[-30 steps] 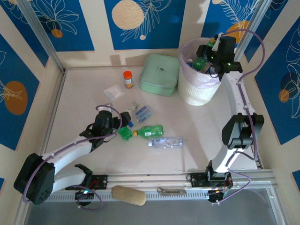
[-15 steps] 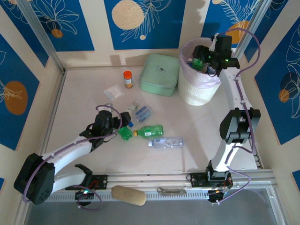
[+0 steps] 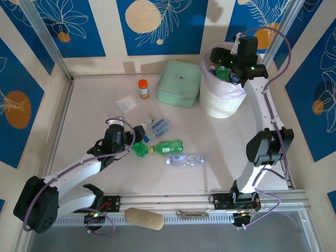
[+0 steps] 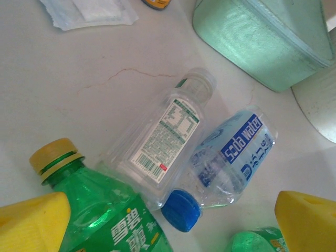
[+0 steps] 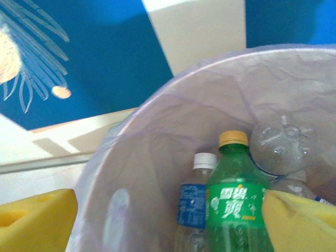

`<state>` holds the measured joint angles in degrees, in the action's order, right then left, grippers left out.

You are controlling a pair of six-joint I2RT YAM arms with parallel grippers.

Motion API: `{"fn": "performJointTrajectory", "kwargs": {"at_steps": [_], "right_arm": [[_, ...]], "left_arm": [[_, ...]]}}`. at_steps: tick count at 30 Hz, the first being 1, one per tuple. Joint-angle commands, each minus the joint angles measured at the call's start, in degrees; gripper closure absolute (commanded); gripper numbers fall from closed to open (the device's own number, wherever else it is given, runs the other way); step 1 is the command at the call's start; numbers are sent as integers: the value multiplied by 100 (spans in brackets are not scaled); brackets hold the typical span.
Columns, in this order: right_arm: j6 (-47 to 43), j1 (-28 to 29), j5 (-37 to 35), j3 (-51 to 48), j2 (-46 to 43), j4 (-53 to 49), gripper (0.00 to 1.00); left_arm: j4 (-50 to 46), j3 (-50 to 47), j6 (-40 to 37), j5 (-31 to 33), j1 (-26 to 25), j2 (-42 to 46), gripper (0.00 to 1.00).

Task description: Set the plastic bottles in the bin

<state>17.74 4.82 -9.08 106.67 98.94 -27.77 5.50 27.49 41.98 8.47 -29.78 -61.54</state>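
Right pincer (image 5: pixel 168 224) spread wide over bin (image 3: pixel 219 104). Green bottle (image 5: pixel 231 205) inside bin, upright, cap up. Left pincer (image 4: pixel 172 220) spread above desk (image 3: pixel 94 105). Soda-water bottle (image 4: pixel 231 152) lies flat, diagonal, blue cap toward pincer.

The pale table (image 3: pixel 89 121) carries a bin (image 3: pixel 220 104) upper right, a green box (image 3: pixel 178 83), jar (image 3: pixel 143 88) and bag (image 3: pixel 127 103) at the top, and bottles (image 3: pixel 167 146) mid-frame.

Right gripper (image 3: pixel 219 56) hangs over the bin (image 3: pixel 223 102), just above the bottles (image 3: pixel 222 72) inside. Left gripper (image 3: pixel 137 137) is low, a green bottle (image 3: pixel 167 146) just beside it, a clear bottle (image 3: pixel 186 159) slightly past that.
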Motion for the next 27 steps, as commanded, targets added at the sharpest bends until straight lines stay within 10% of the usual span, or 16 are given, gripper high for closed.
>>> {"fn": "performJointTrajectory", "kwargs": {"at_steps": [1,27], "right_arm": [[-246,284,-129,-446,-736,392,0],[1639,2790,-365,-4929,-2465,2249,1]], "left_arm": [[-541,194,9,274,69,158,0],[-1642,491,1735,508,-536,-491,0]]}}
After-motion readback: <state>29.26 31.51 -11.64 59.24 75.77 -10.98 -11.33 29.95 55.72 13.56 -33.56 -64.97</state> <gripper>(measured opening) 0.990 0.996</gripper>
